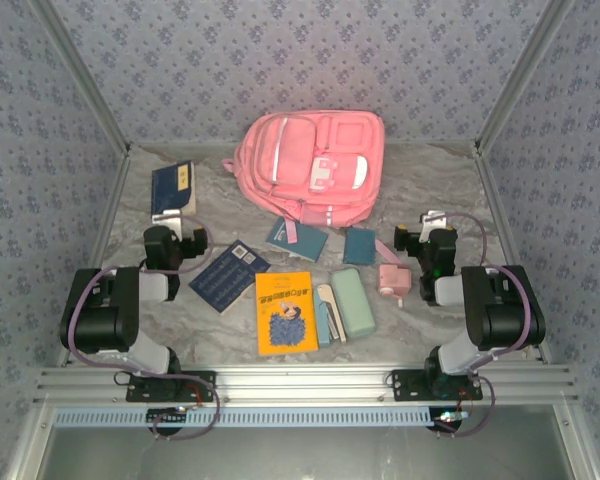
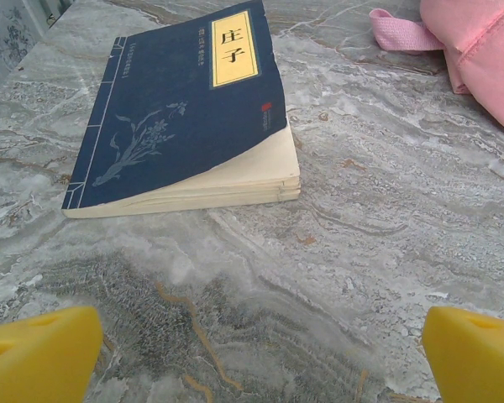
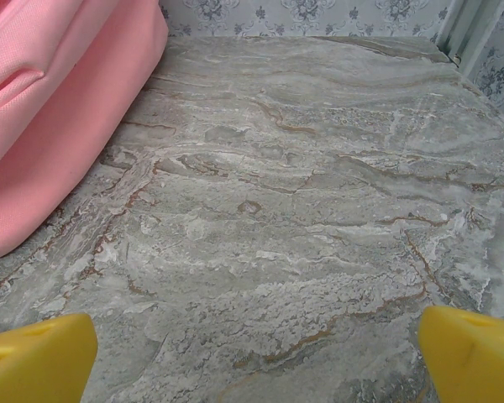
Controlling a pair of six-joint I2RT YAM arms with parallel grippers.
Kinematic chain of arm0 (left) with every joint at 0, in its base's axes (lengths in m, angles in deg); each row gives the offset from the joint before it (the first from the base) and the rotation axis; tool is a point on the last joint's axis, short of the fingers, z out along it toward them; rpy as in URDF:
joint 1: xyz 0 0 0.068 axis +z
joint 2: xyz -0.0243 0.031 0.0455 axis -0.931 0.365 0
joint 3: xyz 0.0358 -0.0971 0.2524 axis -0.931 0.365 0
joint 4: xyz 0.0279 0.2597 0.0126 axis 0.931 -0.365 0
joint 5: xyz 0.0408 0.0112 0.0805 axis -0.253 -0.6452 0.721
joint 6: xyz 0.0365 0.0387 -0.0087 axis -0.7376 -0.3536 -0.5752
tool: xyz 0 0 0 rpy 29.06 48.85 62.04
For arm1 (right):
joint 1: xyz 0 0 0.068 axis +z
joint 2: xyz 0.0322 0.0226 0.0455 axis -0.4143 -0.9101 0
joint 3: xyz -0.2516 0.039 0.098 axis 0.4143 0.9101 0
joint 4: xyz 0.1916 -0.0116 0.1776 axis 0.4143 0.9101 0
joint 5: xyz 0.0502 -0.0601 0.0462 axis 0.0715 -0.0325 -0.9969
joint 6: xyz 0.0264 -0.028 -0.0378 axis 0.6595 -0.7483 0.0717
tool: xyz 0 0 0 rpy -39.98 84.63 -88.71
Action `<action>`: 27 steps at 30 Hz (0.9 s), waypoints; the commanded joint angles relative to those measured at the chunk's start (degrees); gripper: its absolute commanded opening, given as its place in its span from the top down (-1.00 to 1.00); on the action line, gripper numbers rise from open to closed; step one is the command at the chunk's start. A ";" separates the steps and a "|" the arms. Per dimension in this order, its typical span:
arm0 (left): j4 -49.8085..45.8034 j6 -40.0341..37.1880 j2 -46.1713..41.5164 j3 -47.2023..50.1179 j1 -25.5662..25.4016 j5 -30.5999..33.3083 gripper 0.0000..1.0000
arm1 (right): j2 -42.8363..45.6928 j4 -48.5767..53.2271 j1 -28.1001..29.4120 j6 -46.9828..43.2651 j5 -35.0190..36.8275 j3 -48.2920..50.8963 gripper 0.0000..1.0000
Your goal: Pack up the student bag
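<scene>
The bag is laid flat at 12 o'clock on the table, front pockets facing up; what is inside cannot be told. A teal case is set at 6 o'clock and a small pink pencil sharpener at 4 o'clock, the case lying flat, its contents hidden.

The table is grey veined marble, closed in by patterned blue-grey walls on three sides, with a metal rail along the near edge. A dark book is placed at 10 o'clock, a blue notebook at 8 o'clock, and a yellow book at 6 o'clock just beside the case. Two teal books are found at the centre, just below the bag.

The left claw is held at 9 o'clock, spread wide, with nothing in it; the dark book lies just ahead of its yellow fingers, apart from them. The right claw is held at 3 o'clock, likewise spread wide and holding nothing. Bare marble is left open ahead of it, between the bag's side and the right wall, toward 2 o'clock. A pink strap is seen trailing off the bag toward the dark book, with clear marble between them
</scene>
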 commanded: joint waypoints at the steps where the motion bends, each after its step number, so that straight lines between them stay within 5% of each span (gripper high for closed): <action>1: 0.20 -0.49 -0.65 -1.22 0.34 -0.96 -0.96 | 0.39 -1.30 0.12 -0.97 1.17 0.48 -1.00; 13: 1.31 -0.89 -1.03 -0.66 -0.72 1.37 -0.96 | 0.52 2.11 -1.45 -0.30 -4.20 -0.72 -1.00; 16: -7.65 -2.14 -7.49 -2.93 -3.30 6.76 -0.96 | 3.06 -2.16 -1.02 -0.37 -2.83 2.04 -1.00; 23: -17.44 -8.48 -25.46 -10.43 -13.53 6.60 -0.95 | 31.81 17.86 11.65 -6.50 3.84 -2.71 -1.00; 27: -36.64 -17.57 -25.82 -23.40 -28.02 5.29 -0.95 | 39.17 33.54 25.08 -8.74 4.14 -13.24 -1.00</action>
